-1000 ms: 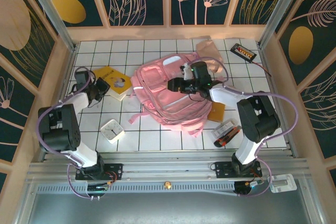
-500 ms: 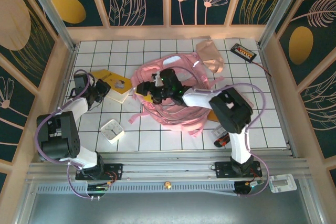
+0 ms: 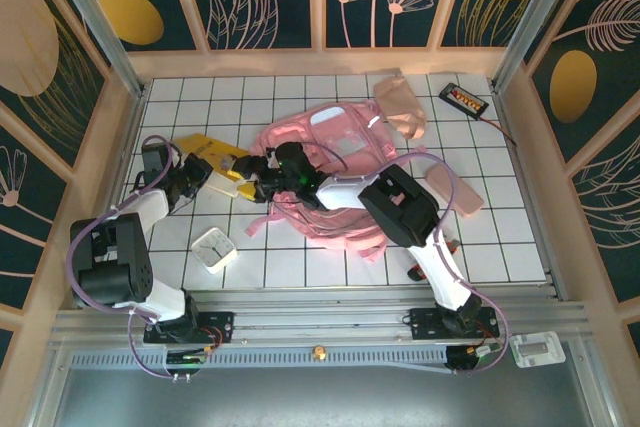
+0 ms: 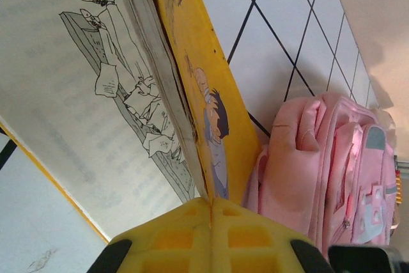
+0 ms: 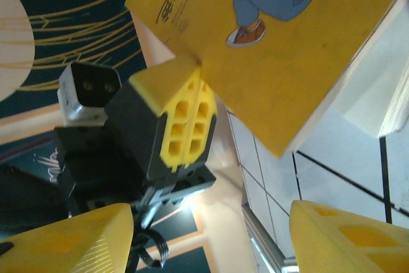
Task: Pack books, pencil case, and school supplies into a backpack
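Note:
The yellow booklet (image 3: 213,148) is tilted up off the tiles left of the pink backpack (image 3: 335,142). My left gripper (image 3: 203,173) is shut on the booklet's cover edge (image 4: 201,94), with the printed pages (image 4: 77,94) fanned open beside it and the backpack (image 4: 319,158) behind. My right arm reaches left across the backpack. Its gripper (image 3: 248,175) is open just short of the booklet (image 5: 294,49), with nothing between its fingers (image 5: 348,234). The left gripper (image 5: 185,119) is straight ahead of it. The beige-pink pencil case (image 3: 455,187) lies right of the backpack.
A white square item (image 3: 212,249) sits on the tiles at the front left. A pinkish-brown bag (image 3: 400,107) and a black device with orange buttons (image 3: 465,99) lie at the back right. Small dark supplies (image 3: 416,269) peek out beside the right arm. Wooden walls ring the table.
My right arm has swung left over the backpack to the booklet, uncovering the pencil case. The left gripper still holds the booklet tilted up.

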Available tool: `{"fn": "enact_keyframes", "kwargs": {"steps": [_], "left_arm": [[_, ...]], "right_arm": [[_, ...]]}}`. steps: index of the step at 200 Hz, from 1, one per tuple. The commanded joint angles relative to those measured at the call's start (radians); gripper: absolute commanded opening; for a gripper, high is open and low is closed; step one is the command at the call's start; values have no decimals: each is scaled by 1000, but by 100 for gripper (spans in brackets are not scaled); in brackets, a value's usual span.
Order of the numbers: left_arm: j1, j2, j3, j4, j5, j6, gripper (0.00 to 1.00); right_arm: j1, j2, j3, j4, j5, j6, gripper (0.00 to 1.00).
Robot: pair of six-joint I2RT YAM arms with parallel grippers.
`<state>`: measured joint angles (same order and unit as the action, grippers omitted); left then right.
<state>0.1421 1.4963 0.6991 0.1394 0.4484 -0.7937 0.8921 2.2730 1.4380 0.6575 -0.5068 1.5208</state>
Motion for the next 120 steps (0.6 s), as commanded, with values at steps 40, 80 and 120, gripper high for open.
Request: {"fn": "enact_keyframes", "kwargs": {"steps": [40,80,120], "left_arm": [[-5,-16,-9,41,84,11,0],[-4,-29,-17,40,95,16,0],[-6,-34,-33,49,107,14,0]], "right_arm": [[11,82,70,38,77,111,64],[12,142,150,9,94,132,60],[11,169,175,-10,126,148,54]]}}
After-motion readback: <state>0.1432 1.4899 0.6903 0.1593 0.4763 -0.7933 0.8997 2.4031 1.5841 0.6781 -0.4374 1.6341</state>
